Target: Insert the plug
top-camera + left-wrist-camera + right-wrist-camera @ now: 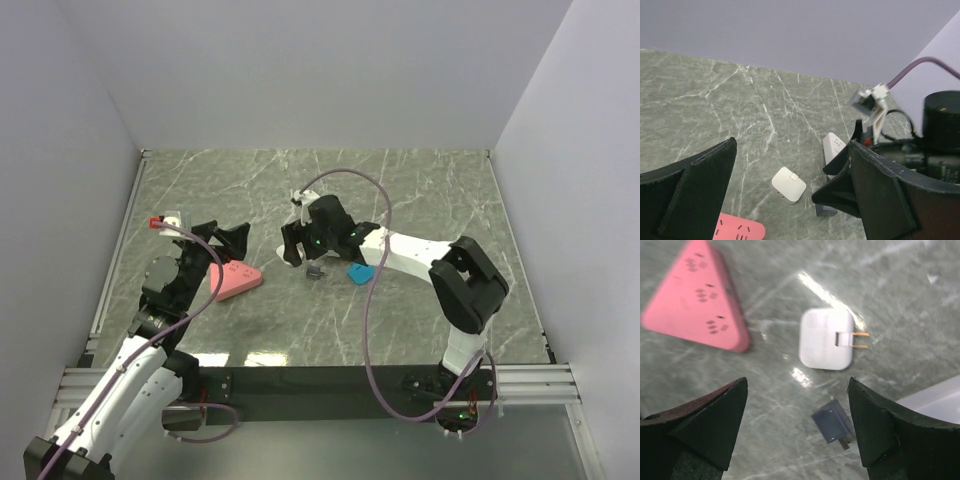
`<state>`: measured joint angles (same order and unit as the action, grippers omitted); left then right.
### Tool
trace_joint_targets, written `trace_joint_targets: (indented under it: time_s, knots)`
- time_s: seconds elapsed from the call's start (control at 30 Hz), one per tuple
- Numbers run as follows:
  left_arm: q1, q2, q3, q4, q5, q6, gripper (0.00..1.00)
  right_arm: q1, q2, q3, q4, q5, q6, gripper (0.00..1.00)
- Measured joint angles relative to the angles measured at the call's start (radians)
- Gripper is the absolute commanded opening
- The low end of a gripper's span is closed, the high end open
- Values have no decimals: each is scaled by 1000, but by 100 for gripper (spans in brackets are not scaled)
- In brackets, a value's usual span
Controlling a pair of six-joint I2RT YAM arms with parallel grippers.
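On the veined grey-green tabletop (420, 190) between pale walls (300, 70), a white plug (825, 340)

The white plug (822, 342) is a flat square body with rounded corners. It lies on its broad side on the table (920, 300). Two thin copper-coloured pins stick out from a small tab on one edge, side by side and level with the table. The pins are bare and sit in no socket.

The pink socket block (695, 302) is a triangle with rounded corners. It lies flat, with its groups of small holes facing up. It is near the white plug but does not touch it.

A small dark grey plug (832, 425) lies near the white plug, apart from it.
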<state>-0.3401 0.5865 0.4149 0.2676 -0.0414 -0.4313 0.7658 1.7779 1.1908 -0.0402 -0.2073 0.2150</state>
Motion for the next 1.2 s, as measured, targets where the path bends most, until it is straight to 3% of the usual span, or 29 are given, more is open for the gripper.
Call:
trace_joint_targets:
  time_s: [0.27,0.63,1.2]
  knots:
    - [0,4,0,2,0,0,100,31,73,10,-13,121,-5,88]
    - [0,20,0,4,-1,0,99,35,202,47,-5,145,-30,87]
    - [0,57,0,10,-1,0,99,79,254,114,-11,167,-60,80]
